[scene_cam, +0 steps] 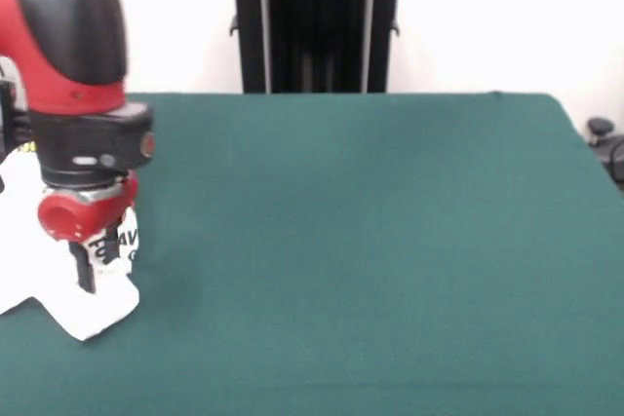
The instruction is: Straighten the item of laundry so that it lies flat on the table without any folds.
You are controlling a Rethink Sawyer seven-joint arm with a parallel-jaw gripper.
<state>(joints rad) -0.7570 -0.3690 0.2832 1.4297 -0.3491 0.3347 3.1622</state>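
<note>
The item of laundry [97, 314] is a white garment with black lettering. It lies at the far left of the dark green table [370, 241] and is partly cut off by the picture's left edge. Its near corner points toward the camera. The red and black arm comes down over it at the left. My gripper [97, 272] is low, right at the garment's right part, and hides the cloth behind it. The coloured print is hidden.
The robot's black pedestal [317, 21] stands at the table's far side, top centre. A dark object [606, 143] shows past the table's right edge. The green top stretches to the right of the garment.
</note>
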